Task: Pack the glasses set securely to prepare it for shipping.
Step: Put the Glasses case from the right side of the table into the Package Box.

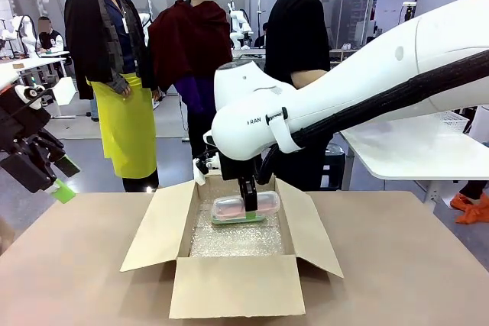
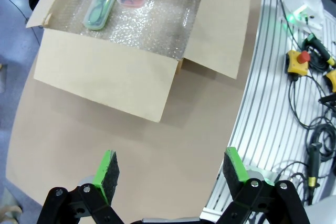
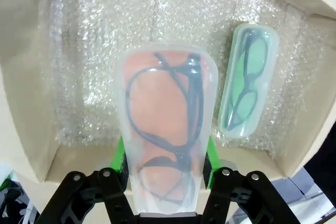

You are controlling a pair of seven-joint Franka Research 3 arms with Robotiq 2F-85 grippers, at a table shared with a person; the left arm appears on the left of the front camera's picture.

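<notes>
Right hand clamps pink case, pads mostly hidden

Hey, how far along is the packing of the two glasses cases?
Done: the box is lined with bubble wrap, and the mint-green case lies on it. In hand: the right gripper holds the pink case above the bubble wrap. Still to do: set it down and close the flaps, now open.

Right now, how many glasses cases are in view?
2. The pink see-through oblong case is clamped in the right gripper inside the open cardboard box; the mint-green see-through case lies on the bubble-wrap lining beside it.
</notes>
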